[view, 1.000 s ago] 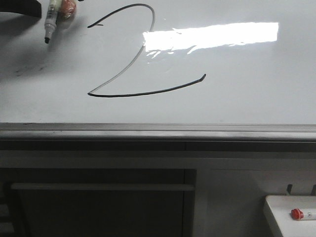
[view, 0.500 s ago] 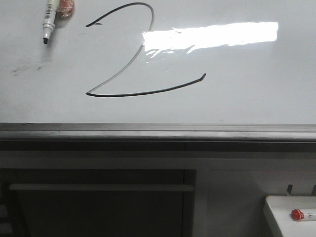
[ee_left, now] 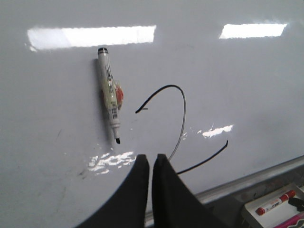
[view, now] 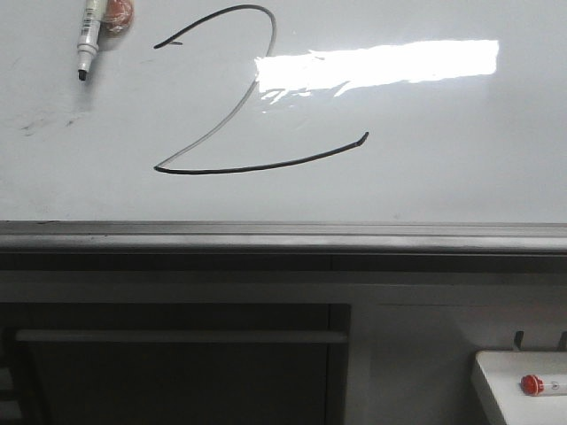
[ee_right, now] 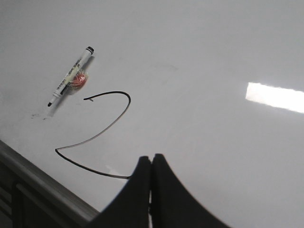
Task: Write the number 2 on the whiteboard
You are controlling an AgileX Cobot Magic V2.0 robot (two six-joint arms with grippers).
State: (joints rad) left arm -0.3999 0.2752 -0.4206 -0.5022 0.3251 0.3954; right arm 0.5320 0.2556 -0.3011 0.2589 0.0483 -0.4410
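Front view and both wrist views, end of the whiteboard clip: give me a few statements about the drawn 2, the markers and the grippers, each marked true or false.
1. The number 2 is drawn in black on the whiteboard. True.
2. The left gripper holds the black marker. False: its fingers are together and hold nothing; the marker lies on the board, apart from it.
3. The black marker is uncapped. True: its dark tip shows.
4. The red-capped marker lies on the whiteboard. False: it sits in the small white tray beyond the board's grey ledge.
5. The right gripper is wide open. False: its fingers are pressed together.
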